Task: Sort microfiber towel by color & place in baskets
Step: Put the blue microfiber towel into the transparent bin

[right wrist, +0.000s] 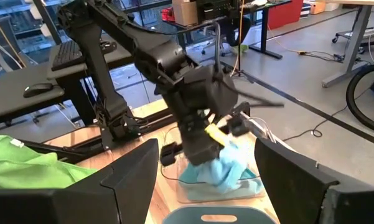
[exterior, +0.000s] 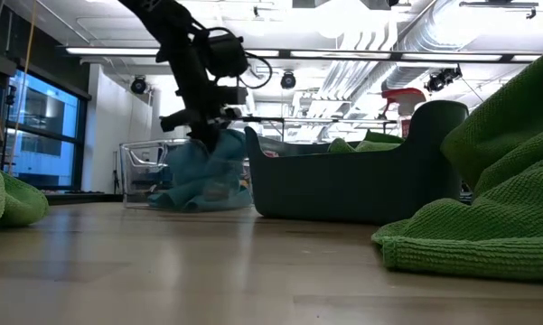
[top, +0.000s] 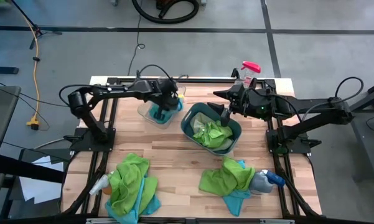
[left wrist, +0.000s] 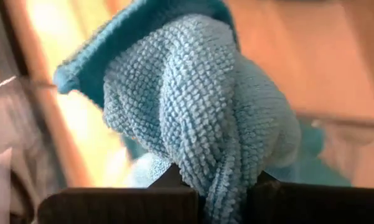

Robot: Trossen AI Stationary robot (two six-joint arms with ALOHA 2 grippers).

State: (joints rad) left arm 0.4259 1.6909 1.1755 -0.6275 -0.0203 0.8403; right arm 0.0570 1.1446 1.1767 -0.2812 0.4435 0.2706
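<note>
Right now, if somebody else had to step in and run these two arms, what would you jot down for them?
Left pincer: shut on a turquoise towel, over the clear basket.
Right pincer: open, empty, over the dark basket.
Done: green towels lie in the dark basket; turquoise cloth is already in the clear one.
Left: release this towel, then sort the two mixed piles at the table's front, the left pile and the right pile, each beside a spray bottle.

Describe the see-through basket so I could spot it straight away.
Look to the far side of the wooden table, beneath the left arm. The clear basket sits there, beside the dark teal-grey basket of green towels. Only it is transparent and holds turquoise blue towels.
</note>
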